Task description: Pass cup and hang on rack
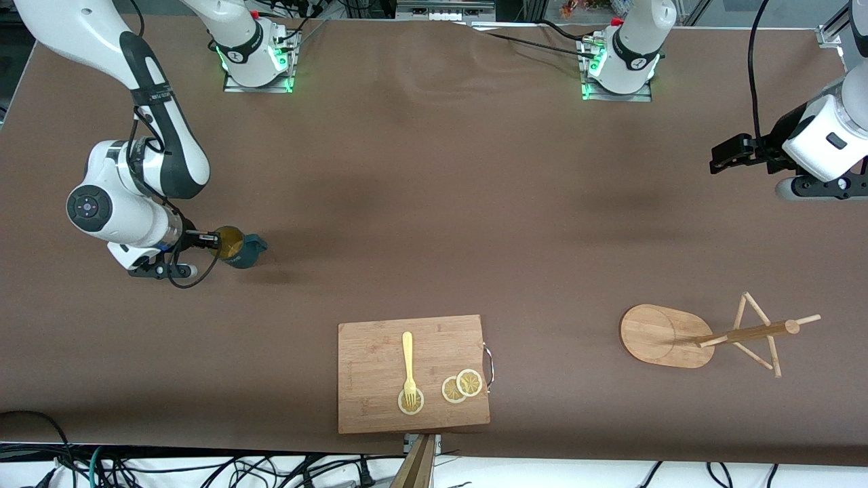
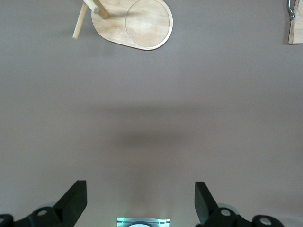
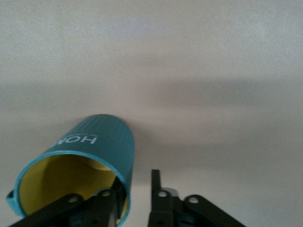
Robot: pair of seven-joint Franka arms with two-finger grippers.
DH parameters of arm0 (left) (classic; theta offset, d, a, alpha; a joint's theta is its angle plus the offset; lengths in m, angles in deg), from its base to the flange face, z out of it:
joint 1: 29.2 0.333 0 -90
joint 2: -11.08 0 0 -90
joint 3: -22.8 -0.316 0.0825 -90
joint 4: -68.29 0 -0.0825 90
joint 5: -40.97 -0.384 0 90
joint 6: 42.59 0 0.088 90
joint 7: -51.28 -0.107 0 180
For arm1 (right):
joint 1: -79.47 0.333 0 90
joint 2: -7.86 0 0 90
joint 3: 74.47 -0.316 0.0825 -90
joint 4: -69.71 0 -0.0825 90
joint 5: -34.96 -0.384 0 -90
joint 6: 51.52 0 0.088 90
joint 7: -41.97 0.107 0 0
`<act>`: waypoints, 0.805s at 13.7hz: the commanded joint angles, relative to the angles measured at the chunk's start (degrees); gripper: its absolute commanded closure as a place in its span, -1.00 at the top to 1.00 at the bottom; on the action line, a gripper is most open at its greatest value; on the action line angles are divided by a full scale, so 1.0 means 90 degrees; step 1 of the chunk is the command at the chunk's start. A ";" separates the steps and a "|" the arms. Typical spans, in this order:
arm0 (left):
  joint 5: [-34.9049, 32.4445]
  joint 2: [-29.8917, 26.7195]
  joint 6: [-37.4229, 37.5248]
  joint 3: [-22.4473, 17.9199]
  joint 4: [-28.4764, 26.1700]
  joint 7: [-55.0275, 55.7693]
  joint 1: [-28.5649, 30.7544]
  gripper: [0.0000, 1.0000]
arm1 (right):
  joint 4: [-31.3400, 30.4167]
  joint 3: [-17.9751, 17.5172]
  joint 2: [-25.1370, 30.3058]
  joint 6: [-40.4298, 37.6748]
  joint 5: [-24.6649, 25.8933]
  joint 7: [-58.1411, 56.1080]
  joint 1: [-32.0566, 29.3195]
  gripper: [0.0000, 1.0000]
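One cup [image 3: 83, 163], right tool [image 3: 135, 198] closing on its rim

Teal ribbed cup [image 1: 243, 249] with yellow inside, pale wooden rack [image 1: 705, 335], brown table [image 1: 434, 203], yellow fork [image 1: 408, 366]

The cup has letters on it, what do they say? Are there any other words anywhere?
"HON": white letters on the teal outside of the cup, seen upside down in the right wrist view. More letters may follow, but the cup's curve hides them, and a smaller line of print beside them is too small to read.
No other words show on the rack, the cutting board or the table.
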 commanded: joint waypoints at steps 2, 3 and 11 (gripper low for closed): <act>-0.0112 -0.0023 0.0103 0.0013 0.0024 -0.0052 -0.0020 1.00 | 0.0108 -0.0084 0.0069 -0.0069 -0.0017 -0.0008 -0.0023 -1.00; -0.0112 -0.0023 0.0112 0.0013 0.0024 -0.0052 -0.0020 1.00 | 0.0205 -0.0094 0.0079 -0.0108 -0.0056 -0.0085 -0.0033 -1.00; -0.0112 -0.0023 0.0122 0.0013 0.0024 -0.0052 -0.0010 1.00 | 0.1660 -0.1060 0.0089 -0.1427 -0.0281 0.0362 0.0463 -1.00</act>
